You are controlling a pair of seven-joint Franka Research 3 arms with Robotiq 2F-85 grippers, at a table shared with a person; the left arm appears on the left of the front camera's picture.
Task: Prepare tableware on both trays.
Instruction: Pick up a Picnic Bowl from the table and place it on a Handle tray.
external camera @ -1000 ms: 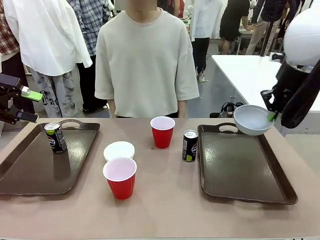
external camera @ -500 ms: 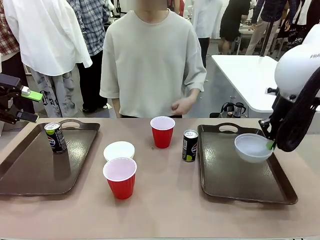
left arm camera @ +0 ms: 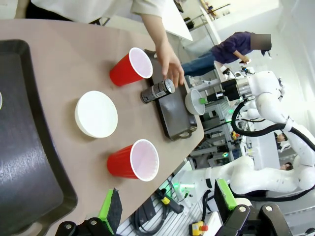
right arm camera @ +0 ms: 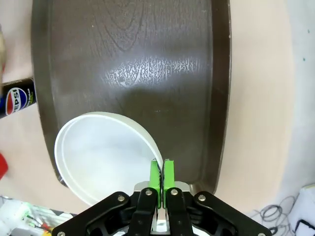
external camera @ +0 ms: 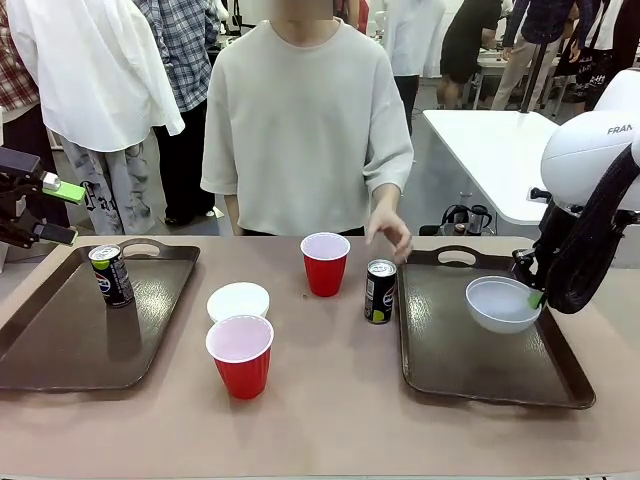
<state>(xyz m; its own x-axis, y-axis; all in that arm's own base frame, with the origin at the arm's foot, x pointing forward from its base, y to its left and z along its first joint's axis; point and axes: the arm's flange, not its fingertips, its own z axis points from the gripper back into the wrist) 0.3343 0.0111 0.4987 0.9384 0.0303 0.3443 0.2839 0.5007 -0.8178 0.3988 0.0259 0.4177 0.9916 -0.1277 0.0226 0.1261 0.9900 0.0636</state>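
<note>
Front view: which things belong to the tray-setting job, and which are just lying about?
Job: left tray, right tray, left can, middle can, far cup, near cup, table bowl, gripped bowl.
Lying about: black device behind the table, white side table.

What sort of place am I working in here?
Likely a busy lab or demo hall, not a kitchen: bystanders crowd behind the person, and a white worktable stands further back.
</note>
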